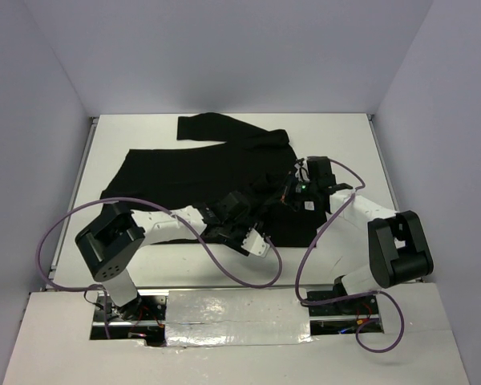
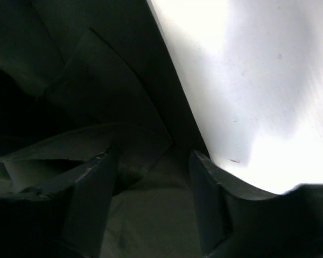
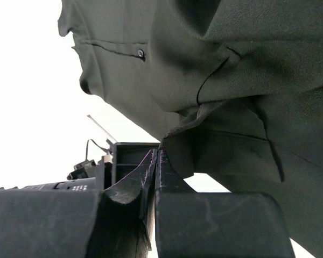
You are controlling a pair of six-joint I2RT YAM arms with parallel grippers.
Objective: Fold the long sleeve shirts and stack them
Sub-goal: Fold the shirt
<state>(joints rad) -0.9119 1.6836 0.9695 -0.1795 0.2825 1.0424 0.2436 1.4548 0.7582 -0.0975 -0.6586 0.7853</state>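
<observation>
One black long sleeve shirt (image 1: 176,172) lies spread across the white table (image 1: 349,136), with a sleeve reaching toward the back. My left gripper (image 1: 244,210) sits low over the shirt's near edge. In the left wrist view this gripper (image 2: 153,161) is open, and dark cloth (image 2: 97,80) lies flat under and between its fingers (image 2: 91,204). My right gripper (image 1: 291,195) is at the shirt's right part. In the right wrist view this gripper (image 3: 158,153) is shut, pinching a hem of the shirt (image 3: 231,64), which hangs lifted off the table.
Grey walls close in the table on three sides. Bare white tabletop (image 2: 258,80) shows to the right of the cloth edge. A small button (image 3: 141,53) sits on a seam of the lifted cloth. Purple cables (image 1: 224,265) loop from both arms near the front edge.
</observation>
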